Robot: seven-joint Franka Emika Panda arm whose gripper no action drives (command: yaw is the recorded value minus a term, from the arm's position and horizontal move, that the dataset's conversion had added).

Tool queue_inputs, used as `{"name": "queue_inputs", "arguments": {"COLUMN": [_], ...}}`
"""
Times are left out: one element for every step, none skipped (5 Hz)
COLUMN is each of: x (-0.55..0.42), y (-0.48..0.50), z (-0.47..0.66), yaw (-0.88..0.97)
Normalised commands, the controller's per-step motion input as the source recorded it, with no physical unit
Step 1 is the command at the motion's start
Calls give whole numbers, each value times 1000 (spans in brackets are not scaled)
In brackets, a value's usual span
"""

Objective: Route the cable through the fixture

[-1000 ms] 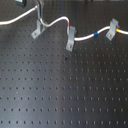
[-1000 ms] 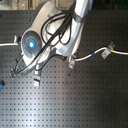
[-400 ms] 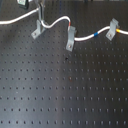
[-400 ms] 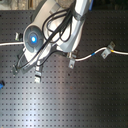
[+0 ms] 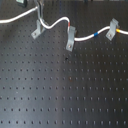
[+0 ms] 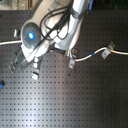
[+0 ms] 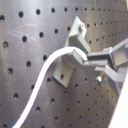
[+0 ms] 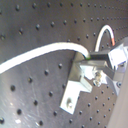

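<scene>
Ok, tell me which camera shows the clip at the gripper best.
The second wrist view: the clip is mid-frame, with the cable reaching it. The first wrist view shows it partly hidden; the first exterior view shows it small; in the second exterior view the arm blocks it.

No text, label, brand, number or sign can be read in any view; the pictures are too blurred.

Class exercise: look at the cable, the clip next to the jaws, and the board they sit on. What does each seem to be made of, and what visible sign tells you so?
Cable: probably plastic-sheathed cord; smooth white, bends in soft curves.
Clip: seemingly metal, matte grey; flat folded faces, sharp edges, a mounting hole.
Board: probably black-finished metal; dark, slightly glossy, regular grid of holes.
</scene>
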Motion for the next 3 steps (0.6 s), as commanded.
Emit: {"name": "queue_inputs", "arguments": {"x": [-266, -128, -148], "y": [99, 32, -254], "z": [8, 184, 492], "yaw": [234, 168, 0]}}
